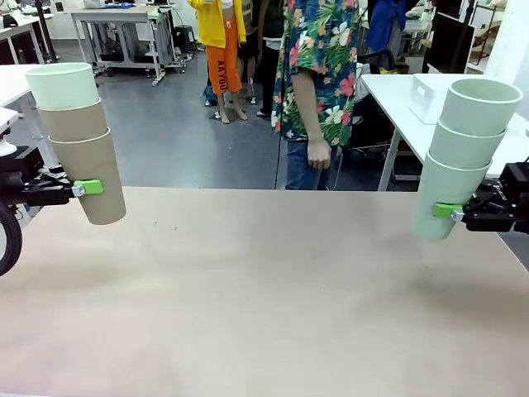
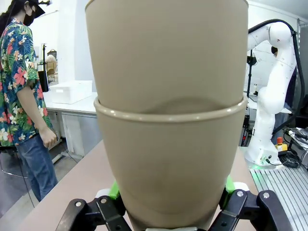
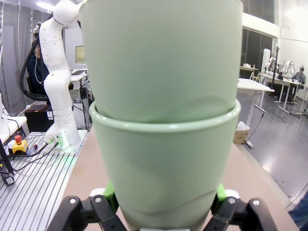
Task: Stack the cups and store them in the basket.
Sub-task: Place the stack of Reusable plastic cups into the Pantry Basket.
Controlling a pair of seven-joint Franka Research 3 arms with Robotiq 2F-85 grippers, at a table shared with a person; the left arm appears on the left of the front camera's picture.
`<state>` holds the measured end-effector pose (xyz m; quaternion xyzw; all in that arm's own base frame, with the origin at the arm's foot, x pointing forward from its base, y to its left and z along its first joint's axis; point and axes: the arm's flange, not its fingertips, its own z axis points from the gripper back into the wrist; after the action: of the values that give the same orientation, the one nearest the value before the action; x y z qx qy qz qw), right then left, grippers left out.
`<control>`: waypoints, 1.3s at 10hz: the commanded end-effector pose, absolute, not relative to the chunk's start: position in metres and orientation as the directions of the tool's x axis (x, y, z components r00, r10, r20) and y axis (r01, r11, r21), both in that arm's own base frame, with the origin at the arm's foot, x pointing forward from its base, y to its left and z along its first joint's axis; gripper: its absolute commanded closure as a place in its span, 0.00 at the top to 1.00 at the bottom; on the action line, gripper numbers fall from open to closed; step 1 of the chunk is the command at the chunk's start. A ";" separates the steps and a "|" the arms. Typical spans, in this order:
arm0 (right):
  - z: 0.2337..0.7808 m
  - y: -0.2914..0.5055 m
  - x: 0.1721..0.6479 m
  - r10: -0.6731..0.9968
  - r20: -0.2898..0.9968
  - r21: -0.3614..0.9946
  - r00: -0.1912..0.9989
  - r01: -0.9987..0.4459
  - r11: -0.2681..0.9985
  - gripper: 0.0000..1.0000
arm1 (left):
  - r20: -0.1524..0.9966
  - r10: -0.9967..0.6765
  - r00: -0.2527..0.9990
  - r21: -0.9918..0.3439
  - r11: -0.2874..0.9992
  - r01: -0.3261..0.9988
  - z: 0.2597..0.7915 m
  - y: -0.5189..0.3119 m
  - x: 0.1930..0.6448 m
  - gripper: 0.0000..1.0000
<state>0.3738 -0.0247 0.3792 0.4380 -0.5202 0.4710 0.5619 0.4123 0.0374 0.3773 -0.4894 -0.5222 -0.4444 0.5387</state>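
My left pincer (image 1: 91, 189) is pinching the lowest of a stack of 3 cups (image 1: 83, 141) at the left edge of the frame: 2 tan ones with 1 mint one nested on top. My right pincer (image 1: 443, 212) is pinching the lowest of 3 mint cups (image 1: 464, 157) at the right edge. Both stacks hang clear of the tabletop (image 1: 264, 289), rims up and leaning a little outward. I grip each low on its bottom cup, so the nested cups sit by their own weight and the mouths are free. In the left wrist view the green pads (image 2: 114, 190) press on either side of the tan wall. I judge that nesting 1 stack into the other comes next, which calls for lining a base up with an open mouth. A white bin (image 1: 428, 98) sits on another table at upper right, well apart; I cannot tell whether it is the basket. A person (image 1: 318, 74) stands beyond the far edge.
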 end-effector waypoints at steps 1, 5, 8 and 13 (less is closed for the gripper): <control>0.382 -0.025 0.374 0.076 0.997 -0.010 0.003 -0.985 0.173 0.85 | 0.998 0.034 0.048 -0.052 0.122 0.991 0.382 0.037 0.412 0.85; 0.382 -0.025 0.374 0.076 0.997 -0.010 0.003 -0.985 0.173 0.85 | 0.998 0.034 0.048 -0.052 0.122 0.991 0.382 0.037 0.412 0.85; 0.382 -0.025 0.374 0.076 0.997 -0.010 0.003 -0.985 0.173 0.85 | 0.998 0.034 0.048 -0.052 0.122 0.991 0.382 0.037 0.412 0.85; 0.382 -0.025 0.374 0.076 0.997 -0.010 0.003 -0.985 0.173 0.85 | 0.998 0.034 0.048 -0.052 0.122 0.991 0.382 0.037 0.412 0.85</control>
<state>0.3738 -0.0247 0.3792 0.4380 -0.5202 0.4710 0.5619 0.4123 0.0374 0.3773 -0.4895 -0.5222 -0.4444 0.5387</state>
